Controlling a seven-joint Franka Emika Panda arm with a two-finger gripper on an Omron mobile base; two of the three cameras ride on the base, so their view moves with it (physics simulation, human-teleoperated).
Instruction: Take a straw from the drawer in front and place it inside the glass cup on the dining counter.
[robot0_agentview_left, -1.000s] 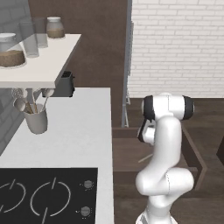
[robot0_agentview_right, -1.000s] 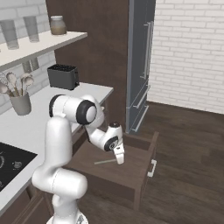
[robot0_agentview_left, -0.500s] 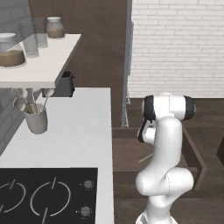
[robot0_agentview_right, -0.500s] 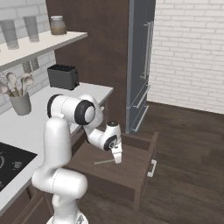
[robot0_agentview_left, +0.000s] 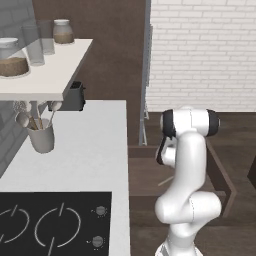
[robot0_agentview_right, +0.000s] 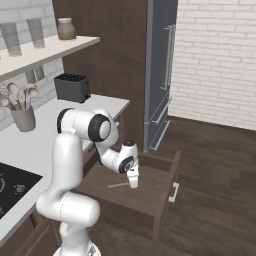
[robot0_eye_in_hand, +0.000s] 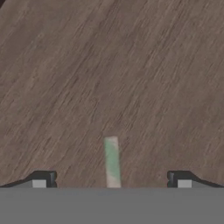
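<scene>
The gripper (robot0_agentview_right: 133, 184) hangs wide open and empty over the straw (robot0_eye_in_hand: 112, 161); closing off-centre could flick this thin rod away.

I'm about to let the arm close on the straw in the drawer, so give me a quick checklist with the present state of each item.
1. Dark brown wooden drawer pulled out: ok, it stands open in front of the cabinet.
2. Thin pale straw reachable: ok, it lies flat on the drawer floor.
3. Two-finger gripper open: ok, the finger tips stand wide apart in the hand view.
4. Straw between the fingers: ok, its end sits midway between the two tips.
5. Gripper low enough to close on the straw: cannot tell; the right base view shows it just over the drawer floor, but contact is unclear.
6. Clear glass cup located: cannot tell.
</scene>
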